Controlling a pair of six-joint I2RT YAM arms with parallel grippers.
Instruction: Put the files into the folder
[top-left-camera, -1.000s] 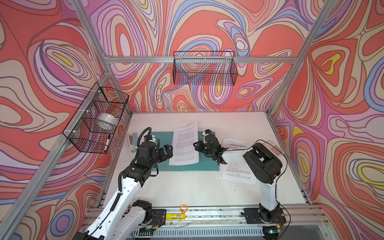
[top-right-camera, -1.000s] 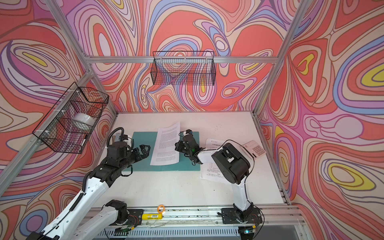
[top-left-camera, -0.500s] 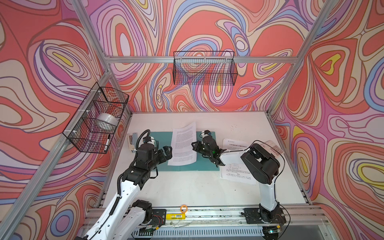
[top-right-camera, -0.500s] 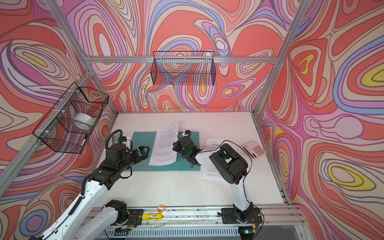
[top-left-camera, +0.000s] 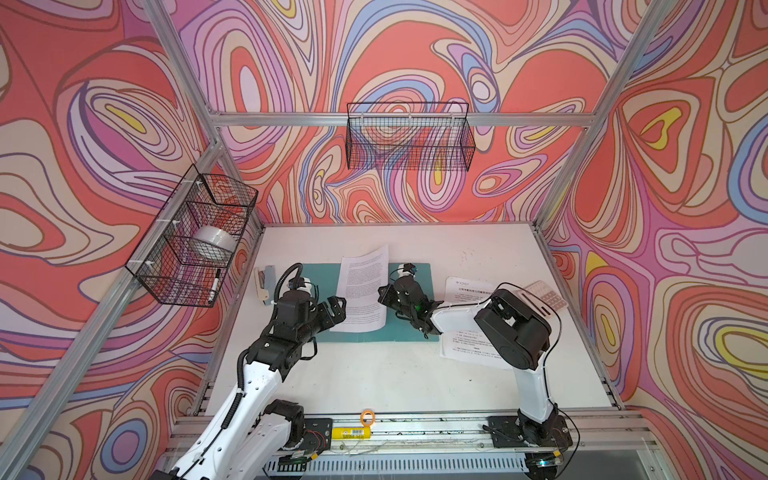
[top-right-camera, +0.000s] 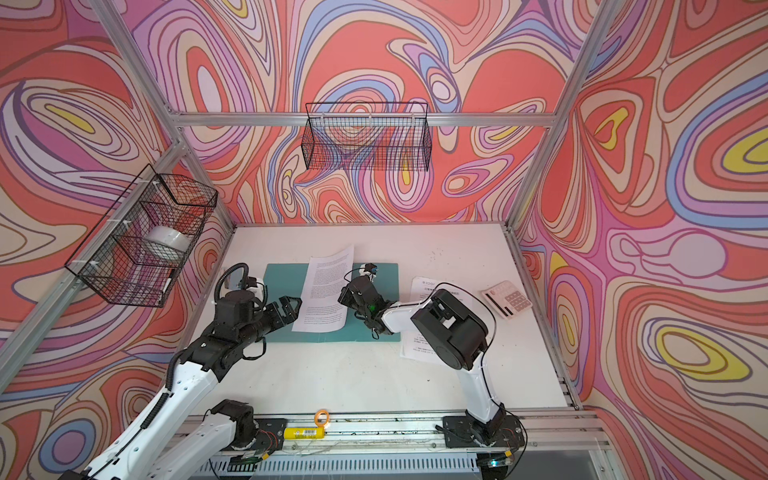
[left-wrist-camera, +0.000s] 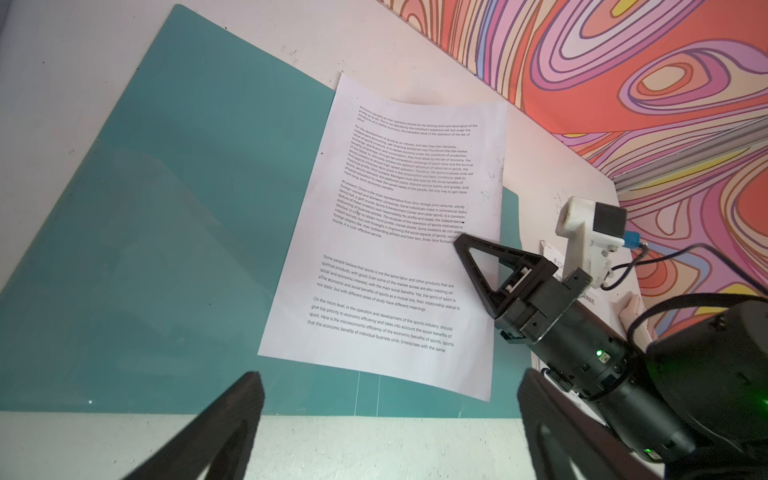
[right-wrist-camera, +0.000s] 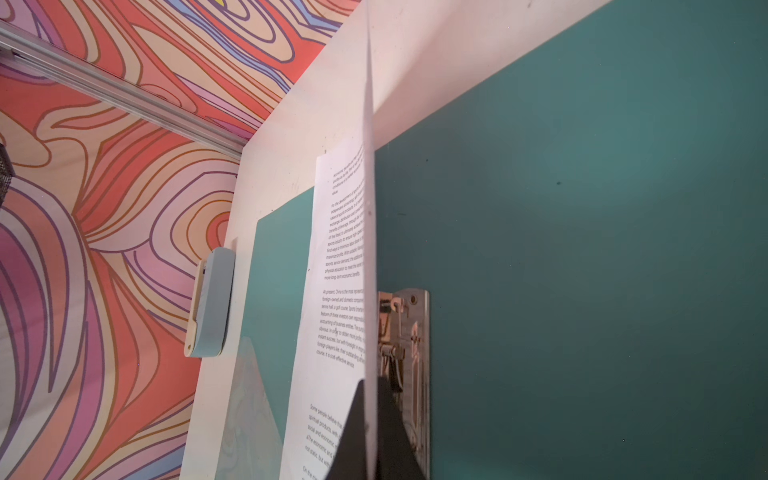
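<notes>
Folder (left-wrist-camera: 166, 208) lies open flat on the worktop (top-left-camera: 374, 374), inside up, metal clip (right-wrist-camera: 409, 353) exposed. Right tool (left-wrist-camera: 459, 241) is closed, pinching one long edge of the dense-text sheet (left-wrist-camera: 395, 232). That edge is lifted, the rest drapes on the teal, and the far end overhangs the folder's back edge onto the worktop. The pinched edge is just beside the clip. My read: the edge grip keeps the paper clear of the clip while it gets lined up. The sheet is skewed against the folder, not squared yet.

Left tool (top-left-camera: 337, 306) is spread wide, holding nothing, over the near-left of the folder and apart from the paper. It is likely standing by to pin the sheet down.

Remaining files (top-right-camera: 419, 286) lie on the worktop right of the folder, partly under the right arm, not in yet. Stapler (right-wrist-camera: 212, 303) and calculator (top-right-camera: 509, 299) sit off to either side.

Readable: the sheet is in English, e.g. "Some people believe that sports is not the same labor and other products…" and "On the micro level, in the operation and development of the sports industry…". The other sheet's heading is too small to read. No brand marks seen.
</notes>
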